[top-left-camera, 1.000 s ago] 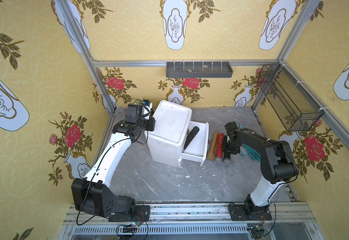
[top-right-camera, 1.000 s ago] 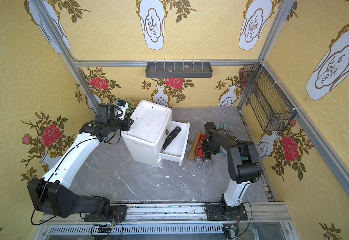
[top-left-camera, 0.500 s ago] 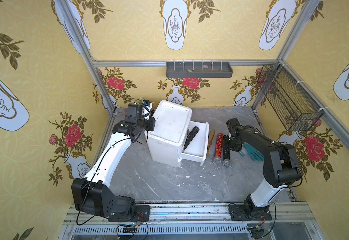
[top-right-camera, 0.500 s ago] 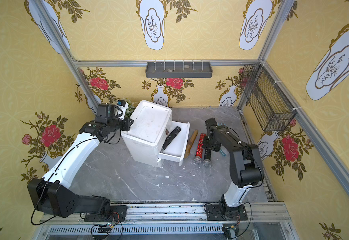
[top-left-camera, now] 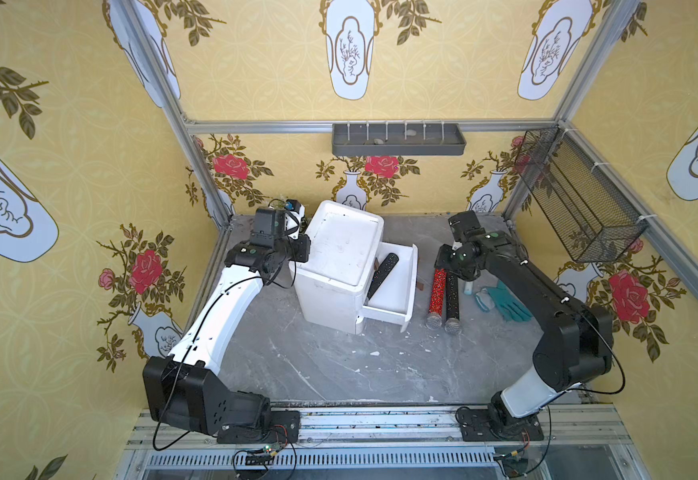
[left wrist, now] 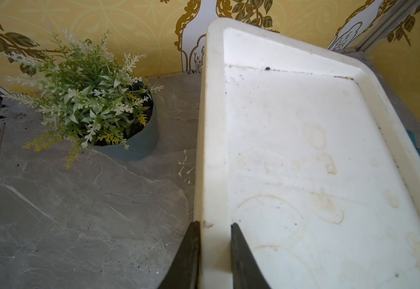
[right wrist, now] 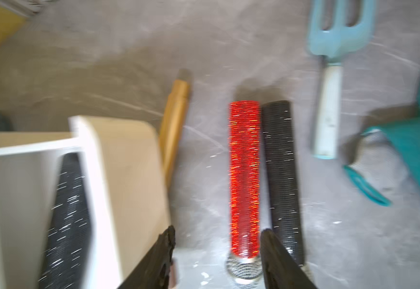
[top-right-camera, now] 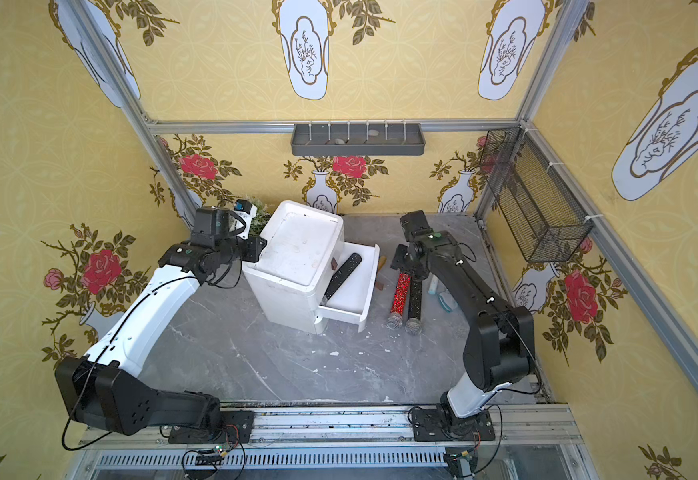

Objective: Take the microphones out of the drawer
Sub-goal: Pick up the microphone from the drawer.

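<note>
A black glitter microphone [top-left-camera: 382, 274] [top-right-camera: 342, 276] [right wrist: 66, 212] lies slantwise in the open drawer [top-left-camera: 410, 286] [top-right-camera: 371, 282] of a white cabinet [top-left-camera: 339, 249] [left wrist: 304, 150]. My left gripper [left wrist: 214, 225] [top-left-camera: 301, 253] is shut on the raised rim of the cabinet's top. My right gripper [right wrist: 217, 231] [top-left-camera: 449, 262] hangs open and holds nothing. It is above the table beside the drawer front, over one end of a red microphone [right wrist: 244, 175] [top-left-camera: 436, 295]. A second black microphone [right wrist: 281, 170] [top-left-camera: 452, 299] lies against the red one.
A wooden stick [right wrist: 173, 120] lies along the drawer front. A light blue garden fork [right wrist: 329, 112] and a teal glove [top-left-camera: 505, 303] lie to the right of the microphones. A potted plant [left wrist: 91, 100] stands behind the cabinet's left side. A wire basket [top-left-camera: 580, 199] hangs on the right wall.
My right gripper has opened wider and drawn back toward the rear wall, off the microphones on the table. The left arm and the drawer's microphone have not moved.
</note>
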{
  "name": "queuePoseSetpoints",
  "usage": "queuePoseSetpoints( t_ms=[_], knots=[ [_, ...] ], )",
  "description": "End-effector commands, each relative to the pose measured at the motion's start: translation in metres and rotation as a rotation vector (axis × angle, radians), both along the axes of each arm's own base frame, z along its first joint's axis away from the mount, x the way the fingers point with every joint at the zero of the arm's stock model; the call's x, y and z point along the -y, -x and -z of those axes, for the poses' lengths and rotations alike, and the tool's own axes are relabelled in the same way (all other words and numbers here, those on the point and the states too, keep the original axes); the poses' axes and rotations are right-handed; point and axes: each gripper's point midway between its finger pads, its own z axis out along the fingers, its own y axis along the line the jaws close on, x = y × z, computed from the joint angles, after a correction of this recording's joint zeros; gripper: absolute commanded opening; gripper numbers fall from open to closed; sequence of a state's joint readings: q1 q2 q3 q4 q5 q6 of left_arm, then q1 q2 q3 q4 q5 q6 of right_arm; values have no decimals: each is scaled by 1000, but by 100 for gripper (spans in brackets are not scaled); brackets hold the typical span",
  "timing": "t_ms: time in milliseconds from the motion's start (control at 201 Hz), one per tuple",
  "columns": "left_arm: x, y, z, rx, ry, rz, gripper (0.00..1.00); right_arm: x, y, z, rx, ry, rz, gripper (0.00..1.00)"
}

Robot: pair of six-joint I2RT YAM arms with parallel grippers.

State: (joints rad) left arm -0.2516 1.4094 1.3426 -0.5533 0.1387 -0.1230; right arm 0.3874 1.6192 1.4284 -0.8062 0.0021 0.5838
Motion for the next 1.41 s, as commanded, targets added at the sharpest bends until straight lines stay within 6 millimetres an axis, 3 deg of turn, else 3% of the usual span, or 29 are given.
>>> queuePoseSetpoints(
  t_ms=[0,199,478,896,1404],
  knots=[
    [-4,16,36,-147,-27,-11,17,-33,-2,-16,31,-100,13,58],
    [-4,17,35,-147,-26,-9,17,-87,-2,-27,63,-289,4,59],
    [-3,17,34,-144,-22,-6,16,-136,2,-14,24,-423,57,59],
    [-3,18,33,-142,-16,-3,16,-144,-6,17,-27,-428,263,59],
    [-3,18,31,-139,-16,-5,16,-154,-26,29,-17,-417,280,58]
  ],
)
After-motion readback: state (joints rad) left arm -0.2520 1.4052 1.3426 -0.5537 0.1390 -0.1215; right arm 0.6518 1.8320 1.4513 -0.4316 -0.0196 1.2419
